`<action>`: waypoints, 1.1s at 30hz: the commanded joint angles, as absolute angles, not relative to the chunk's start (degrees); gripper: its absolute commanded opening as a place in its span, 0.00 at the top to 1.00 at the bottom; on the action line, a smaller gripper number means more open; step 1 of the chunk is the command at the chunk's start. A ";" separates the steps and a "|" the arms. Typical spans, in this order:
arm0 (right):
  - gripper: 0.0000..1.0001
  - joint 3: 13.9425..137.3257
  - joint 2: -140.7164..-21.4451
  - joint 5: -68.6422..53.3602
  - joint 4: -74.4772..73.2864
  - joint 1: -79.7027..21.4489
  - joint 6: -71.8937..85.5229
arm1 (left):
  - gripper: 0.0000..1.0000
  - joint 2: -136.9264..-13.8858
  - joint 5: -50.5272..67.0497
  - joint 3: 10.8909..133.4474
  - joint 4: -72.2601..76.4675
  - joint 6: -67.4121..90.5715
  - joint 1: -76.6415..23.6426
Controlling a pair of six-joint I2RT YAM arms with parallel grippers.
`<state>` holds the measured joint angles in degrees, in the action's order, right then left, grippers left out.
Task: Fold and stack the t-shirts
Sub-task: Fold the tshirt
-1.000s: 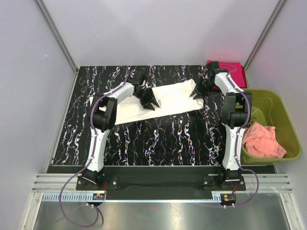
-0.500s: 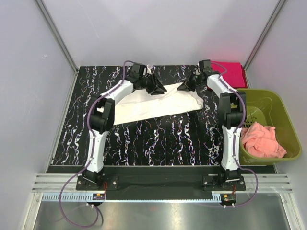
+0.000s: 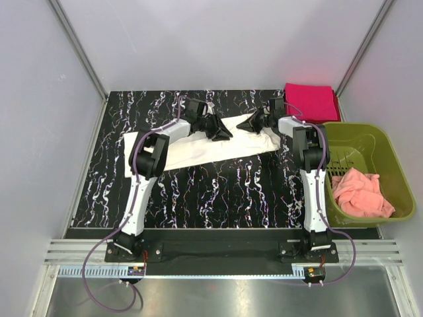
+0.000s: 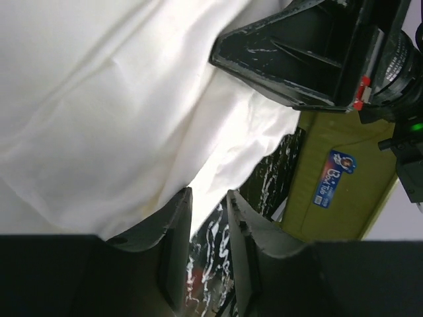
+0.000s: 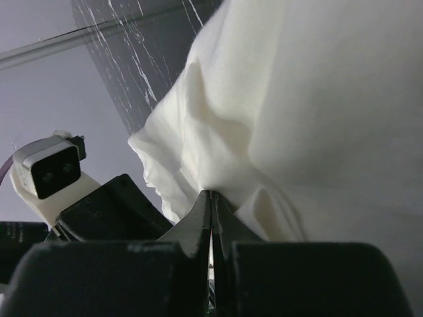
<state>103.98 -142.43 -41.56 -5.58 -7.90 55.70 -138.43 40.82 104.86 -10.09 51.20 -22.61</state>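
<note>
Right tool (image 5: 210, 195) pinches the cream t-shirt (image 3: 198, 148), left tool (image 4: 209, 198) narrowly parted and empty; that shirt looks part-folded; magenta t-shirt (image 3: 310, 100) lies folded; stacking not yet done.

Both arms reach from their bases at the near edge of the table (image 3: 231, 191) toward its far edge, forearms folded inward. The left arm (image 3: 140, 178) turns its wrist to the right and the right arm (image 3: 314, 185) turns left, so the grippers point at each other, tips near but apart. The left gripper (image 4: 206, 198) shows a narrow gap between its fingers. The right gripper (image 5: 210, 196) is pinched tight on a fold of the cream-white t-shirt (image 5: 317, 99).
</note>
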 commanded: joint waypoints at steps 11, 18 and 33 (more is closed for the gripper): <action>1.00 102.99 -146.07 -40.25 2.57 -4.48 53.89 | 0.67 -143.79 39.90 108.89 -11.95 44.22 -19.25; 0.99 109.50 -143.36 -37.80 -12.54 -4.66 46.16 | 0.49 -138.17 41.39 113.38 -16.87 42.27 -19.95; 0.49 124.27 -132.01 -11.46 -49.46 -6.76 40.86 | 0.43 -114.27 24.14 107.68 -42.26 23.14 -19.07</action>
